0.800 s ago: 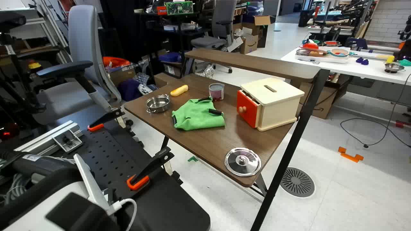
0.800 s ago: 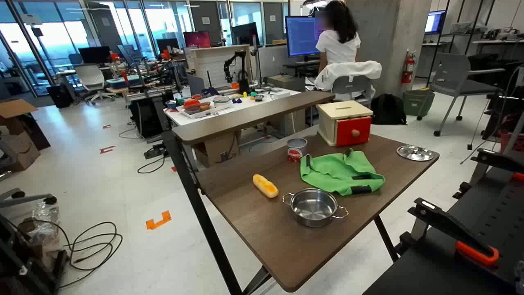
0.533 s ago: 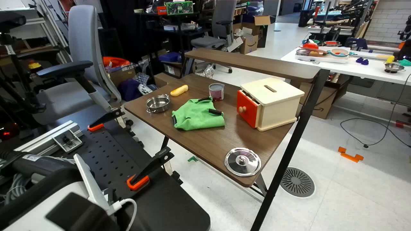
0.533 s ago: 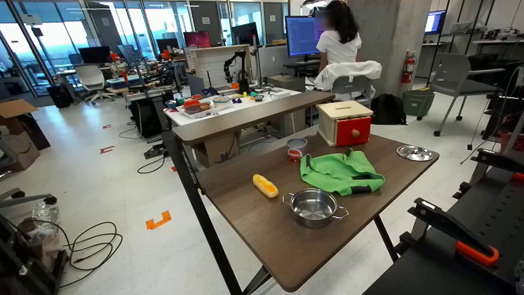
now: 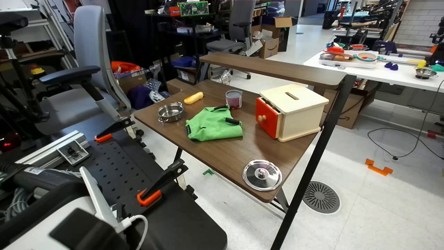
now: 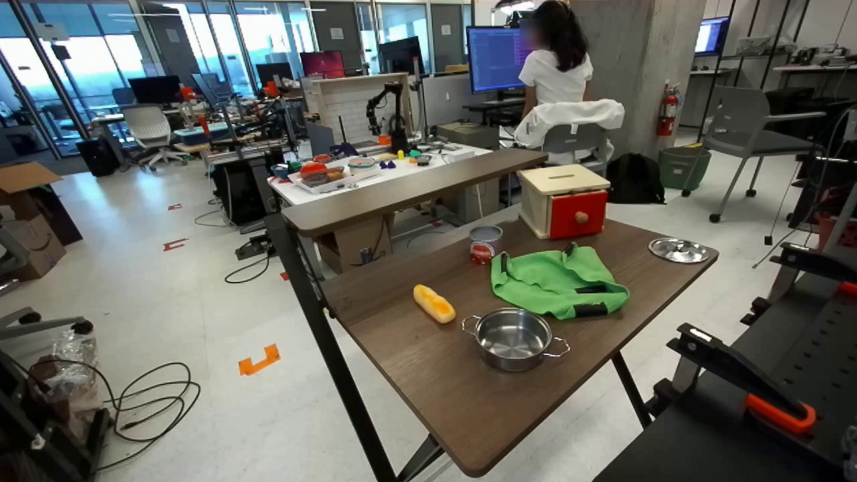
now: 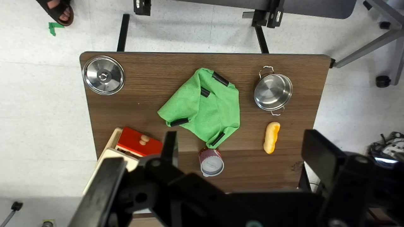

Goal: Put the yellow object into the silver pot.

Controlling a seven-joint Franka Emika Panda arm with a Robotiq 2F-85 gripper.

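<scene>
- Wrist view, from above: the fingers [image 7: 320,157] stand spread wide with nothing held between them, presumably to admit the target with room to spare.
- Yellow object [image 7: 271,137]: lies on the surface [image 7: 142,104], just beside the silver pot [image 7: 273,91] and outside it, untouched by the fingers. Its length runs roughly across their closing direction, so a pinch over its narrow width seems to need little turning.
- Silver pot: upright and uncovered. The lid [image 7: 103,75] rests near the opposite end of the surface, well apart, which leaves the pot's mouth ready to receive the load.
- Green cloth [image 7: 203,108]: bunched between pot and lid, thus off the short path from yellow object to pot. In an exterior view, the can [image 6: 485,245] and the wooden box [image 6: 566,202] stand off that path too.
- Height of the fingers: hard to judge, since neither exterior view shows them; the small appearance of everything below suggests a position well above the surface.
- Step in hand: judged to be the approach, with grasp, lift and release all to come. The rounded yellow object may roll if nudged, so a straight descent appears advisable.
</scene>
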